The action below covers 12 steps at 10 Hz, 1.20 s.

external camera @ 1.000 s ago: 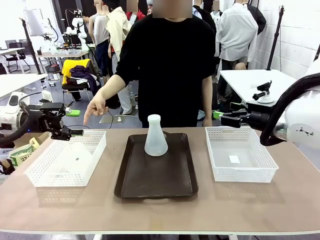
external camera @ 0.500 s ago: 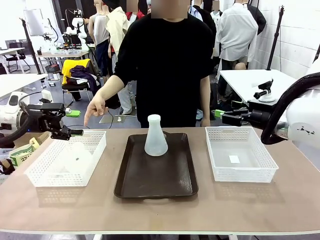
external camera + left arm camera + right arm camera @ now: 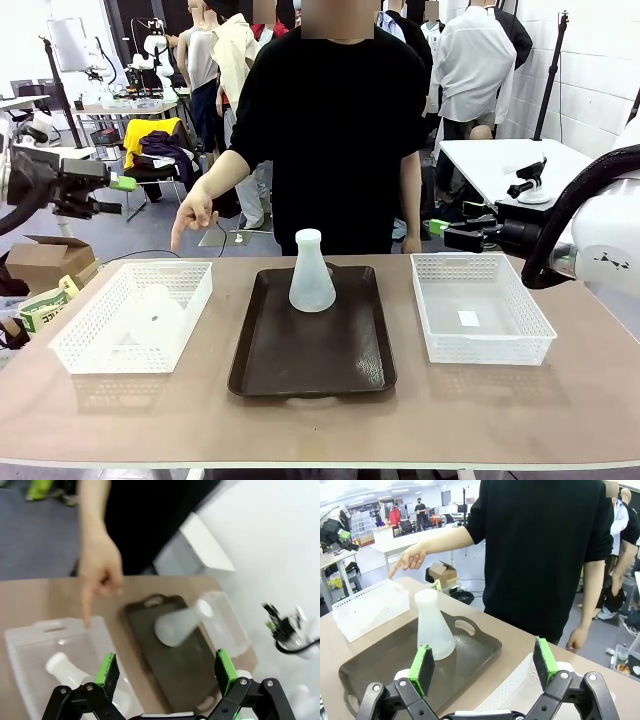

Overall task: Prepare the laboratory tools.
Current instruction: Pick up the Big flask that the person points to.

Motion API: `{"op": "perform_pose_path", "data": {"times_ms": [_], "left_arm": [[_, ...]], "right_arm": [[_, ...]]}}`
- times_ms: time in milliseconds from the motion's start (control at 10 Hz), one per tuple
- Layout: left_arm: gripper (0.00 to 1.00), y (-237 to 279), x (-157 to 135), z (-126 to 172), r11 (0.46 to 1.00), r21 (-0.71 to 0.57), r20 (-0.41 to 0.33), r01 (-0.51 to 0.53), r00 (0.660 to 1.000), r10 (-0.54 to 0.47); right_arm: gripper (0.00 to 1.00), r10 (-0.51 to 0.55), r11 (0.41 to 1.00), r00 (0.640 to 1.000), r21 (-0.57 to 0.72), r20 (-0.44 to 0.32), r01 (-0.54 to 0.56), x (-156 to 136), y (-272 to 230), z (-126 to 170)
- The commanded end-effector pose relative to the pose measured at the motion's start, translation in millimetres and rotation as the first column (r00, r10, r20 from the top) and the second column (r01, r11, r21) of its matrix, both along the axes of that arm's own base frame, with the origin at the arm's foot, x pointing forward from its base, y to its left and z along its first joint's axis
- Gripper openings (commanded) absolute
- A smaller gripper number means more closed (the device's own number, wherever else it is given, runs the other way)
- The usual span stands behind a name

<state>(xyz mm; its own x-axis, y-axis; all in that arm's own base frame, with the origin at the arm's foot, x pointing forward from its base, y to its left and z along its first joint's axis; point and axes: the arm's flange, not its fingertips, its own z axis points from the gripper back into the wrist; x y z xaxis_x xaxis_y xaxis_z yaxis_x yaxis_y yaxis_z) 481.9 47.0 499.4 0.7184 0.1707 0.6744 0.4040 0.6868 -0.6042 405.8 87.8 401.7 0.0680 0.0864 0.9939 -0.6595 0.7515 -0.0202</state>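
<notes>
Standing flask (image 3: 311, 272): upright on the far half of the brown tray (image 3: 312, 365), at the middle of the surface (image 3: 320, 425).
Second flask (image 3: 152, 312): lying on its side inside the white basket (image 3: 75, 350) toward the surface's left edge.
Other basket (image 3: 480, 352): toward the right edge.
Person's hand (image 3: 192, 215): index finger pointing down above the white basket's far rim.
Left gripper (image 3: 166, 672): released, jaws wide, raised beyond the left edge, grasping nothing.
Right gripper (image 3: 484, 667): released, jaws wide, above the surface's right side, grasping nothing.

Bright, even overhead light; soft shadow under dark brown tray (image 3: 312, 360). Heavy motion blur in left wrist view; front and right wrist views sharp.
</notes>
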Motion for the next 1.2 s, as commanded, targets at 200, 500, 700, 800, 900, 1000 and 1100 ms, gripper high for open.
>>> {"op": "perform_pose_path", "data": {"times_ms": [200, 500, 700, 800, 900, 1000, 1100], "left_arm": [[1.0, -27.1, 32.0, 6.5, 0.974, 0.223, -0.326, -0.033, 0.939, 0.107], [1.0, -44.1, 39.7, 10.0, 0.923, 0.383, -0.495, 0.031, 0.85, 0.177], [1.0, -52.0, 45.4, 2.7, 0.858, 0.511, -0.578, 0.06, 0.763, 0.29], [1.0, -58.6, 50.8, -4.5, 0.823, 0.562, -0.606, 0.083, 0.718, 0.342], [1.0, -66.6, 58.7, -14.6, 0.787, 0.604, -0.62, 0.121, 0.691, 0.37], [1.0, -72.6, 66.3, -24.7, 0.772, 0.627, -0.616, 0.104, 0.673, 0.41], [1.0, -78.7, 71.9, -35.3, 0.756, 0.647, -0.615, 0.103, 0.657, 0.437]], "right_arm": [[1.0, -0.004, 1.0, 1.0, -0.003, -0.011, 0.004, -3.3, -0.9, -0.3], [1.0, -0.004, 1.0, 1.0, -0.003, -0.011, 0.004, -3.3, -0.9, -0.3], [1.0, -0.004, 1.0, 1.0, -0.003, -0.011, 0.004, -3.3, -0.9, -0.3], [1.0, -0.004, 1.0, 1.0, -0.003, -0.011, 0.004, -3.3, -0.9, -0.3], [1.0, -0.004, 1.0, 1.0, -0.003, -0.011, 0.004, -3.3, -0.9, -0.3], [1.0, -0.004, 1.0, 1.0, -0.003, -0.011, 0.004, -3.3, -0.9, -0.3], [1.0, -0.004, 1.0, 1.0, -0.003, -0.011, 0.004, -3.3, -0.9, -0.3]]}}
